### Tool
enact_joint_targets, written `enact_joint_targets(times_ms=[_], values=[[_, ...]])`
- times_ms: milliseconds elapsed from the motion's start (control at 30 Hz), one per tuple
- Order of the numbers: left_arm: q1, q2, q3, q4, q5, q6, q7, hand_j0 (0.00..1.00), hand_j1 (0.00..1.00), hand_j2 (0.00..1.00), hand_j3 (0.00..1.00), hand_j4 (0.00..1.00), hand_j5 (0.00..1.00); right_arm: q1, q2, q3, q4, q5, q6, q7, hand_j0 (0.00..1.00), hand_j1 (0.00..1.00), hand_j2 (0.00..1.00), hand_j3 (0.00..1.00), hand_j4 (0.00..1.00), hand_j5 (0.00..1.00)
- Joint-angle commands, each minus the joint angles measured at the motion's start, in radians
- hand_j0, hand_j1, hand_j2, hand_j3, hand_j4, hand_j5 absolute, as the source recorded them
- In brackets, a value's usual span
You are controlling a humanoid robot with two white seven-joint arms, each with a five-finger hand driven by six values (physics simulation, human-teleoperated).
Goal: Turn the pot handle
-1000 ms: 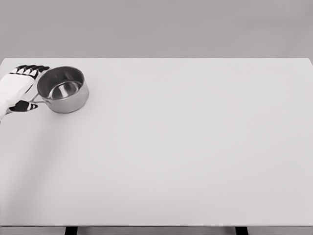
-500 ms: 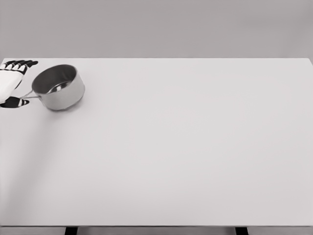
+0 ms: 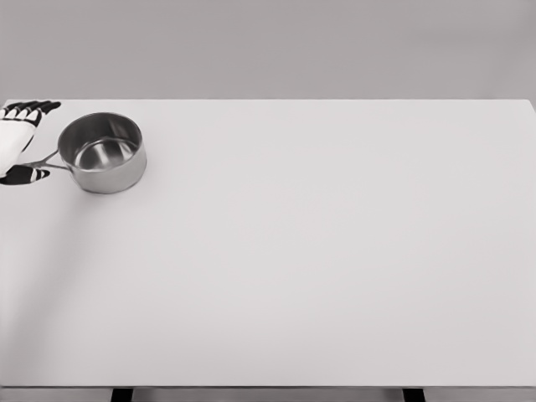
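Observation:
A shiny steel pot [image 3: 103, 153] stands upright at the far left of the white table [image 3: 318, 251]. Its thin handle [image 3: 48, 161] points left, toward the picture's edge. My left hand [image 3: 33, 141] is at the left edge, partly cut off. Its dark fingertips [image 3: 32, 107] stretch out above the handle and its thumb [image 3: 25, 175] lies just below the handle's end. The fingers are spread, not wrapped around the handle. The right arm does not show.
The table's far edge runs just behind the pot and the hand. Its left edge is close beside the hand. Two dark table legs [image 3: 122, 394] show below the front edge.
The left hand has drawn back to the left, away from the pot's wall. The pot tipped toward the hand half a second ago and now sits flat again, a little further left.

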Motion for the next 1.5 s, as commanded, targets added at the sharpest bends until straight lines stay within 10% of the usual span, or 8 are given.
enact_joint_targets(times_ms=[0, 1467], values=[[0.000, 0.001, 0.001, 0.001, 0.011, -0.002, 0.027, 1.00, 1.00, 1.00, 1.00, 1.00, 1.00, 0.002, 0.000, 0.000, -0.001, 0.000, 0.000, 0.000, 1.00, 1.00, 1.00, 1.00, 1.00, 1.00], [-0.012, -0.029, 0.054, 0.176, 0.009, -0.026, 0.029, 1.00, 1.00, 1.00, 1.00, 1.00, 1.00, 0.002, 0.000, 0.000, -0.001, 0.000, 0.000, 0.000, 1.00, 1.00, 1.00, 1.00, 1.00, 1.00]])
